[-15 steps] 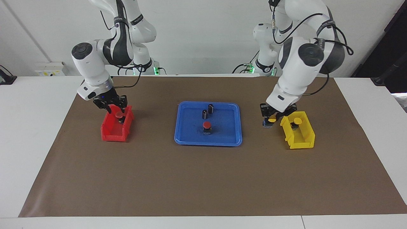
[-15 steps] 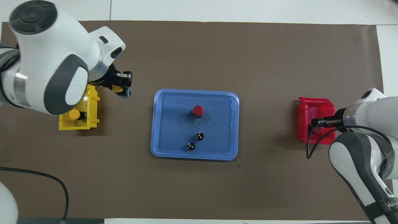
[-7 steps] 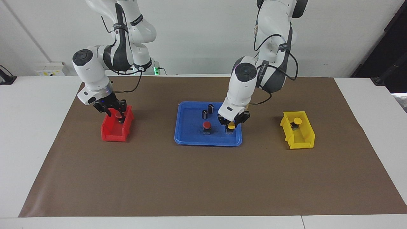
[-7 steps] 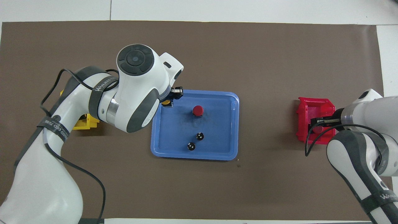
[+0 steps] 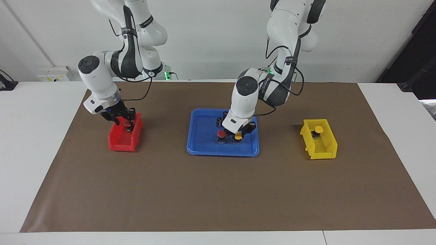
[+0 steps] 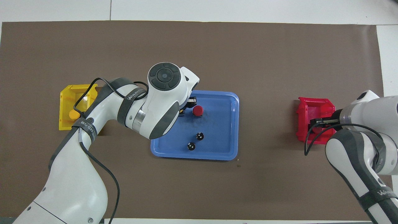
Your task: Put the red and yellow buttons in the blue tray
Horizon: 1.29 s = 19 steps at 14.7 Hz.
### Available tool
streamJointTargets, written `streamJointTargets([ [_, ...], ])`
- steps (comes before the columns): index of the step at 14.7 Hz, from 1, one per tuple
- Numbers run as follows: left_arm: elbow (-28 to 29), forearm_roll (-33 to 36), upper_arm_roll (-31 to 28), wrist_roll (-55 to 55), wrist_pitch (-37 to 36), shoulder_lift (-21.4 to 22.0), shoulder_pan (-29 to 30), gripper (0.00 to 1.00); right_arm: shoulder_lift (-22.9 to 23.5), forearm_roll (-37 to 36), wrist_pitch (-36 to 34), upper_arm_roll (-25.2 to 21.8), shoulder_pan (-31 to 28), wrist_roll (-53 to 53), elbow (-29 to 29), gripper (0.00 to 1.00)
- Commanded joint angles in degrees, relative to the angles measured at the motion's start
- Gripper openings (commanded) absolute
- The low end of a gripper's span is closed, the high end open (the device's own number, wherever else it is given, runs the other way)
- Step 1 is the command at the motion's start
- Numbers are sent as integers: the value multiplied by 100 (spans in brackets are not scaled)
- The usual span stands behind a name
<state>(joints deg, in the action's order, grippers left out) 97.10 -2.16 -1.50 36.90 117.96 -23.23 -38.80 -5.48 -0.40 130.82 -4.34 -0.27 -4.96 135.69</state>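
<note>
Facing view: yellow button [image 5: 238, 136] stands upright in blue tray [image 5: 201, 144].

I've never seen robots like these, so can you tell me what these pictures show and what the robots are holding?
These are two white robot arms at a table. Each ends in a gripper, a two-fingered claw. One picture looks at the robots from across the table and the other looks down from above them.

In the middle lies a blue tray. In it stand a red button, a yellow button and two black cylinders. The left gripper is down at that yellow button, but I cannot tell if it grips it.

At one end is a yellow bin with a second yellow button in it. At the other end the right gripper reaches into a red bin, at a second red button. Again, I cannot tell if it grips.
</note>
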Motion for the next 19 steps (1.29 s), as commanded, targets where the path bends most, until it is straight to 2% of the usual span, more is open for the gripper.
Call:
streamJointTargets([
  [1,125,-91,-87,81,52,143,-84,58,-76,40,277,56,-87,-111,256,63],
  [4,2,-100,-87,151,-280,440,-23,58,-14,31,304,56,-105,-181,274,63],
  [5,-103,-118,-139,151,-613,590,4,60,-14,40,312,56,-96,-181,283,63],
  [8,-542,-39,-333,-50,-1896,1003,441,77,-41,40,505,56,-105,-190,458,61],
  [9,-543,-39,-342,-382,-2125,1170,670,84,-41,40,515,56,-96,-190,467,55],
  [10,-508,-30,-342,-924,-2328,1389,916,91,-41,40,506,56,-96,-190,468,43],
  [11,-499,-30,-342,-1504,-2469,1556,1205,93,-41,40,488,56,-96,-190,468,32],
  [12,-490,-30,-342,-1980,-2540,1689,1548,96,-41,31,462,56,-88,-181,441,24],
  [13,-490,-30,-342,-2376,-2567,1777,1803,99,-23,31,410,56,-96,-181,372,21],
  [15,-508,-30,-351,-3167,-2567,1839,2349,100,160,31,-210,56,-70,-190,-267,21],
  [17,-491,-21,-333,-3933,-2524,1953,2806,100,337,14,-1308,56,-79,-199,-1337,21],
  [18,-360,-21,-342,-3970,-2341,1971,2869,100,433,-4,-1801,73,-44,-190,-1821,21],
  [19,42,-21,-342,-3979,-1808,2128,2991,100,530,-4,-2197,108,-26,-146,-2279,21],
])
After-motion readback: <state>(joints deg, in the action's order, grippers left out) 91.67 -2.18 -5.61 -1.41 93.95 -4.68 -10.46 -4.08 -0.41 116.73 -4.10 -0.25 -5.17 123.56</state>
